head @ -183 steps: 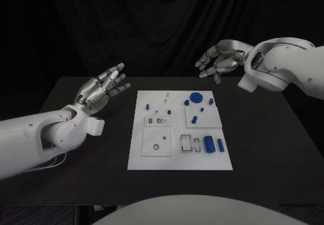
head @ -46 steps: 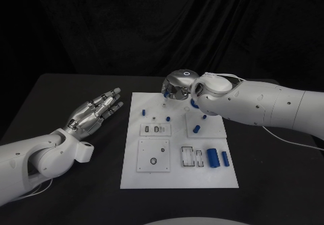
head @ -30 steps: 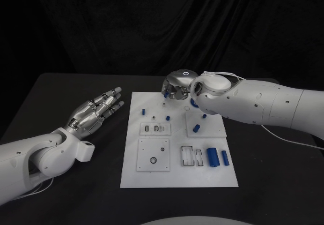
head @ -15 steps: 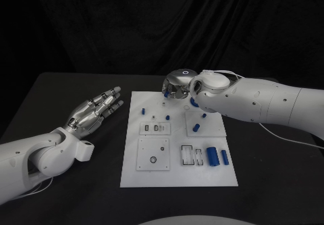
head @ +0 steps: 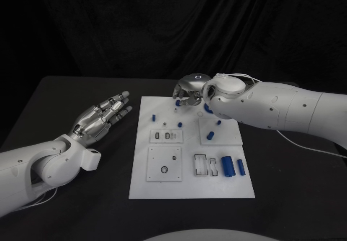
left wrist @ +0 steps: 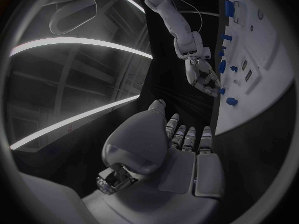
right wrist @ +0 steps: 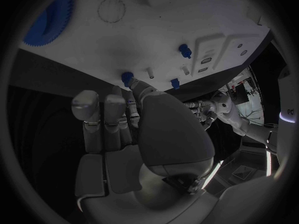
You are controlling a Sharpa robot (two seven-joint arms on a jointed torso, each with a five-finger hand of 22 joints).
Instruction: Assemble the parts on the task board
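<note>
On the black table [head: 87,211] we see the white board [head: 189,188]. Our right hand [head: 189,90] touches a small blue peg [right wrist: 127,77] at its far edge. Our left hand [head: 101,118] hovers beside it, fingers [head: 119,103] apart, holding nothing.

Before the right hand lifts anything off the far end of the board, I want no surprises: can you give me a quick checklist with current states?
1. Right hand over the task board's far edge: ok.
2. Fingertip touching the small blue peg: ok.
3. Peg actually pinched: cannot tell.
4. Left hand empty, fingers apart, off the board: ok.
5. Blue gear clear of the fingers: ok.
</note>
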